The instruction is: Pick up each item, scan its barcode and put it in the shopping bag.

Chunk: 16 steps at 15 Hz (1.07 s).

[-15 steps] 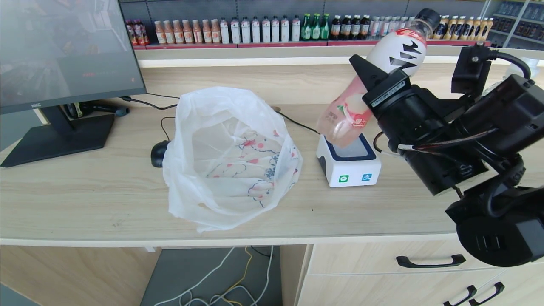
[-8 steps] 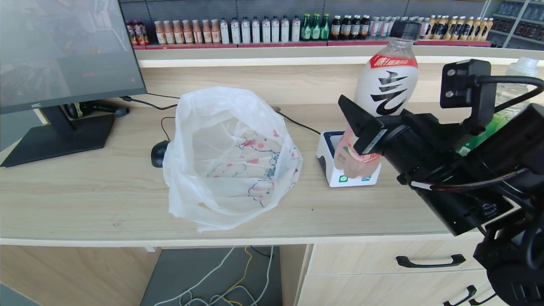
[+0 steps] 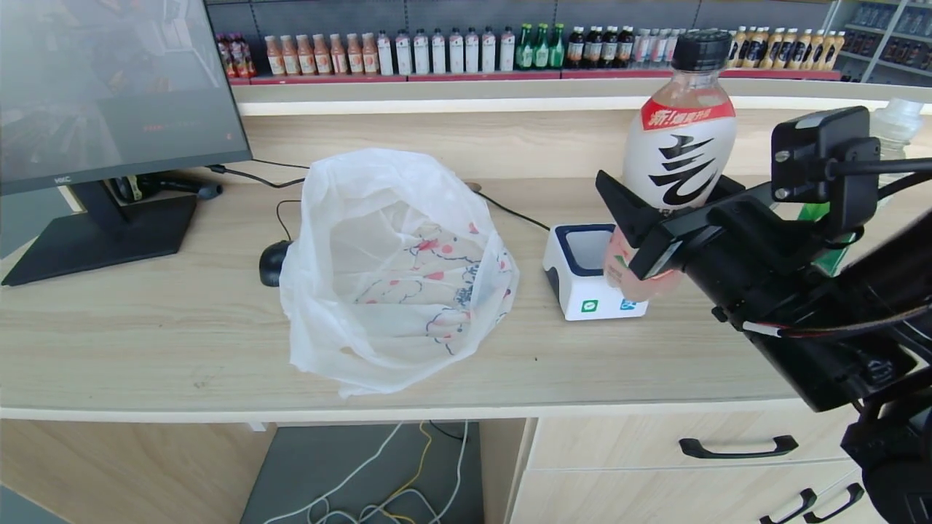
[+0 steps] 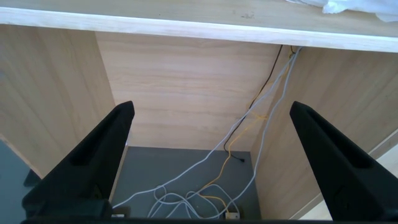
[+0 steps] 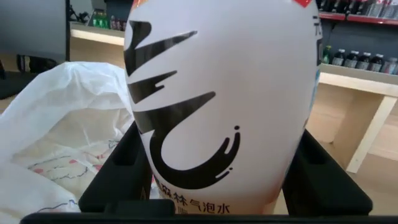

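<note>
Pink-and-white plastic bottle (image 3: 673,182) is clamped upright by right gripper (image 3: 670,215) over white box scanner (image 3: 582,280), toward worktop's (image 3: 182,342) right end; barcode could be missed if faced away; left gripper (image 4: 211,112) is held apart.

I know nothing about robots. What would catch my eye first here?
The right end effector grips a tall pink drink bottle upright, its base close to the white scanner on the wooden counter. To the robot's left of that stands an open white shopping bag.

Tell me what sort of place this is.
Most likely a convenience-store checkout: shelved rows of bottled drinks behind a light wooden counter, with a white box-shaped barcode scanner and white plastic shopping bag.
</note>
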{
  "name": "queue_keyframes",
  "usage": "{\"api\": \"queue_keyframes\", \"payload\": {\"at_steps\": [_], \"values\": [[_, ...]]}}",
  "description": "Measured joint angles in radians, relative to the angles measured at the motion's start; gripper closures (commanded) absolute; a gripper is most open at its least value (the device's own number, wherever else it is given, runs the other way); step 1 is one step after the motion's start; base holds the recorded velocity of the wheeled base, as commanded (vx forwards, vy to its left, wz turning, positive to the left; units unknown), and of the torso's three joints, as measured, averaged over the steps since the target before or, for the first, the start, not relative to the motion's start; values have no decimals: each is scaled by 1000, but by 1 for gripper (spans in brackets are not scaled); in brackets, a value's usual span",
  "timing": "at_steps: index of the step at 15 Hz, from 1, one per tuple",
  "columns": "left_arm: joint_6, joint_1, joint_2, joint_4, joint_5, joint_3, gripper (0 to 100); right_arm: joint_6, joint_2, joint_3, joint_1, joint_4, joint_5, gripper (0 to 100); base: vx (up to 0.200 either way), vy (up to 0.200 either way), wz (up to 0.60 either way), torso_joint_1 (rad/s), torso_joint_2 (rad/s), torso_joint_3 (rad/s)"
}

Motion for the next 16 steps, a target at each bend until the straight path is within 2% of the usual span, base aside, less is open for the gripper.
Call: {"api": "queue_keyframes", "payload": {"at_steps": [3, 7, 16], "values": [[0, 0, 0, 0, 0, 0, 0, 56, 4, -5, -62, -4, 23, 100, 0, 0, 0, 0, 0, 0], [-1, 1, 0, 0, 0, 0, 0, 23, -4, 7, -117, -37, 22, 100, 0, 0, 0, 0, 0, 0], [-3, 0, 0, 0, 0, 0, 0, 46, -10, -18, -123, -68, 20, 100, 0, 200, 0, 2, 2, 2]]}}
